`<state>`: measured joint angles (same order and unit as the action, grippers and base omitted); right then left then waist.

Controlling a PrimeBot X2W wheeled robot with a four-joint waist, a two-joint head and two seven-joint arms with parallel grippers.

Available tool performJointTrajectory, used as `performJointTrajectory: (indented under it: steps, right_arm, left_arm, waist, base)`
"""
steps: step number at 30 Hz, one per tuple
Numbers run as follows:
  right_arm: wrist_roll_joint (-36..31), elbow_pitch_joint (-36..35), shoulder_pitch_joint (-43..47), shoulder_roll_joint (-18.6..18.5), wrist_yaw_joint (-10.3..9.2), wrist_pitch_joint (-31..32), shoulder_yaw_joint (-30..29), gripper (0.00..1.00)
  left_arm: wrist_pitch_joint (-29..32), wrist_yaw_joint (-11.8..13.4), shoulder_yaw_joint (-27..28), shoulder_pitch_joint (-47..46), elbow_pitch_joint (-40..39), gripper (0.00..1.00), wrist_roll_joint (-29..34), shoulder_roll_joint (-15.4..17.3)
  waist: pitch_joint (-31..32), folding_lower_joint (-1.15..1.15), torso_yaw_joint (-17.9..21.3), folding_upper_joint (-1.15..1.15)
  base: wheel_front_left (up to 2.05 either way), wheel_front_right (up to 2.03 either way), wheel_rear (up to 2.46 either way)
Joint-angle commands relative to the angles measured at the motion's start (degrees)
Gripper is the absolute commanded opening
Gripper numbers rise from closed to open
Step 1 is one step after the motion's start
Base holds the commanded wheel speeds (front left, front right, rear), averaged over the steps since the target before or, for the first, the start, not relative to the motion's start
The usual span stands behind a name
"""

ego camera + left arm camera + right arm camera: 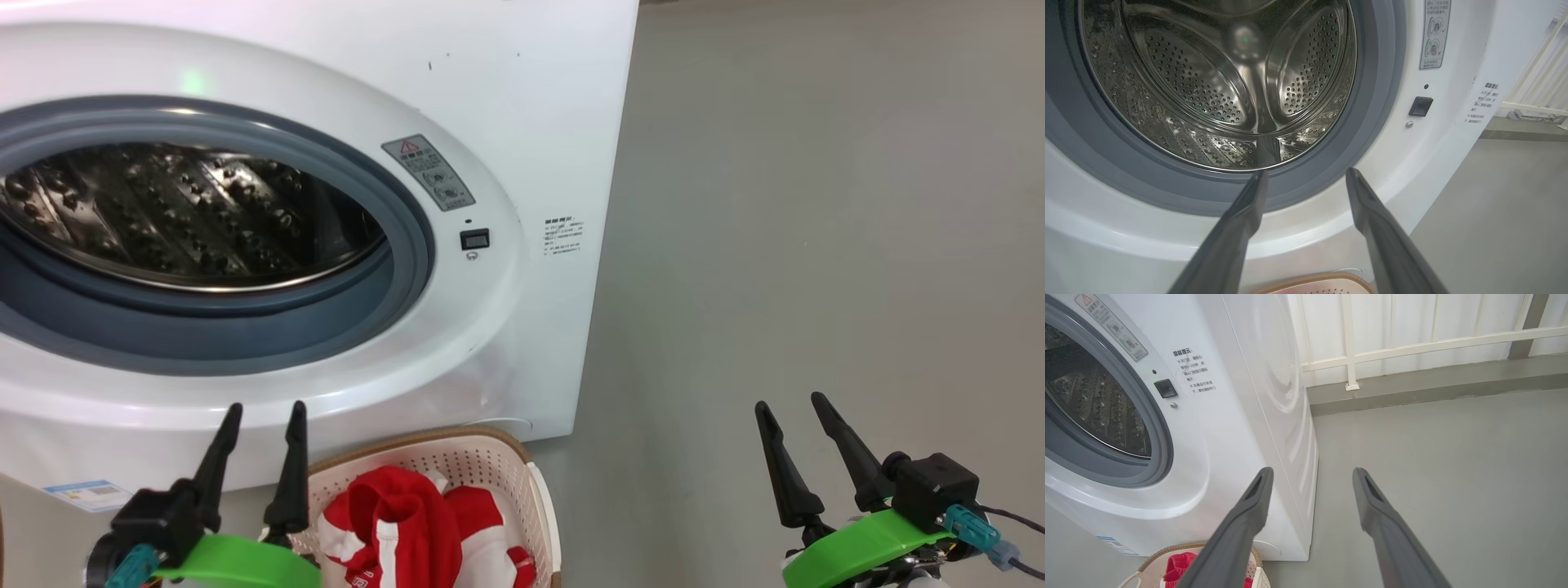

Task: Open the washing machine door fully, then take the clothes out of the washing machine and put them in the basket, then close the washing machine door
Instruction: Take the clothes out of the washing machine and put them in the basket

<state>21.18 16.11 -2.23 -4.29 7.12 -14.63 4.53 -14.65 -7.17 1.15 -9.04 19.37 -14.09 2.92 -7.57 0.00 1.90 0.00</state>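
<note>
The white washing machine (506,106) stands with its grey-ringed mouth (392,269) uncovered; its steel drum (1229,81) holds no garments that I can see. The door is out of view. Red clothes with white stripes (408,523) lie in the cream basket (490,461) on the floor in front of the machine; they also show in the right wrist view (1177,565). My left gripper (265,412) hangs open just left of the basket, below the mouth, with nothing in it. My right gripper (792,404) is open over bare floor to the right.
Grey floor (816,204) stretches to the right of the machine. A white railing (1412,347) and a low grey kerb (1433,384) run behind it. A latch socket (474,238) and warning label (429,171) sit right of the mouth.
</note>
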Motion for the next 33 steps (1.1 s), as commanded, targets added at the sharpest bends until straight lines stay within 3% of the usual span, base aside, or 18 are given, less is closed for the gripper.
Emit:
performJointTrajectory:
  steps: [1, 15, 33]
  right_arm:
    - [0.2, -1.3, 0.1, -0.8, 0.36, -0.4, 1.2, 1.0]
    - [0.4, -2.5, 3.7, -1.0, 0.36, -0.4, 0.3, 1.0]
    - [0.5, -2.5, 4.3, -0.8, 0.36, -0.4, 0.0, 1.0]
  left_arm:
    - [-0.3, -0.3, 2.4, 0.6, -2.5, 1.0, 0.5, 1.1]
    - [-0.3, -0.3, 5.7, 8.4, -10.7, 1.0, 3.1, 0.9]
    - [-0.3, -0.3, 7.5, 9.5, -11.5, 1.0, 3.3, 0.0]
  waist:
    - [0.8, 0.0, 0.0, 0.0]
    - [3.2, 0.0, 0.0, 0.0]
    - [3.5, 0.0, -0.5, 0.0]
  base:
    - [0.0, 0.0, 0.0]
    - [0.0, 0.0, 0.0]
    - [0.0, 0.0, 0.0]
